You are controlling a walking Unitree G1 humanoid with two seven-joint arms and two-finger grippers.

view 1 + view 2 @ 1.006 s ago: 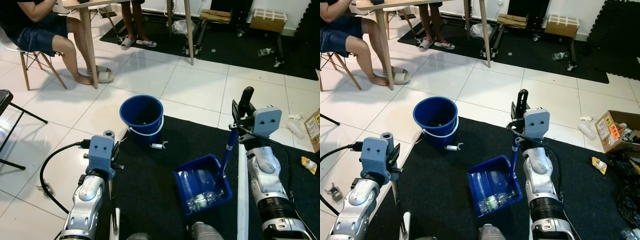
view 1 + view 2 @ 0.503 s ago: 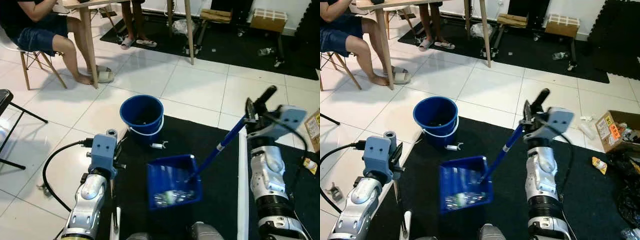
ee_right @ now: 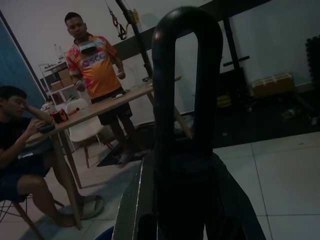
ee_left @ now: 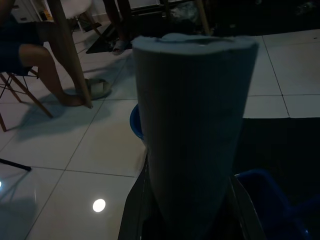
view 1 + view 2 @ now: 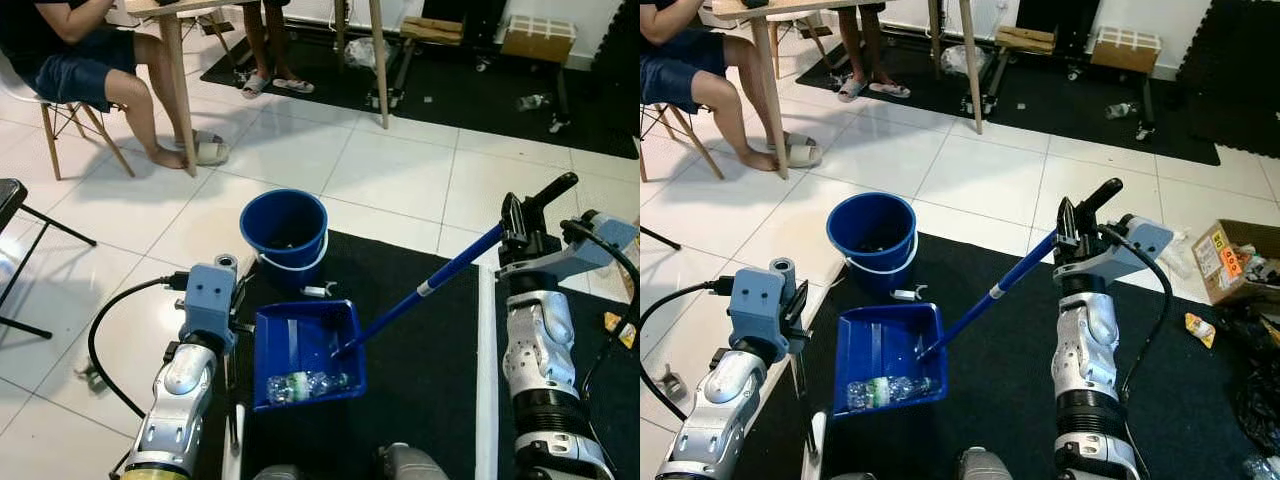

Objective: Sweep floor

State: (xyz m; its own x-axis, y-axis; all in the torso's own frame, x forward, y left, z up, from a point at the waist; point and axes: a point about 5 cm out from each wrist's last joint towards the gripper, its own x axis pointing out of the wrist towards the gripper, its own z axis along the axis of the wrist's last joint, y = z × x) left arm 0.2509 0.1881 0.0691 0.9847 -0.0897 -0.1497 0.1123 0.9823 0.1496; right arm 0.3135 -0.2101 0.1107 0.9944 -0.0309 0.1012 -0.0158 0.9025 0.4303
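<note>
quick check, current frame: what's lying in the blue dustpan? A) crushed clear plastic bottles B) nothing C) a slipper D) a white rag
A: crushed clear plastic bottles lie at the near edge of the blue dustpan, which the right gripper holds by its long handle close to the blue bucket.

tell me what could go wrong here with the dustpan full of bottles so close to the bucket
1. The right gripper holds the blue long-handled plastic dustpan only at the far end of its handle, so the pan could wobble and spill the crushed clear plastic bottles onto the black floor mat.
2. The round blue plastic bucket stands just beyond the pan; a misjudged tip could knock it or miss its opening.
3. The left gripper, shut on a grey pole, sits beside the pan and might get bumped.
</note>
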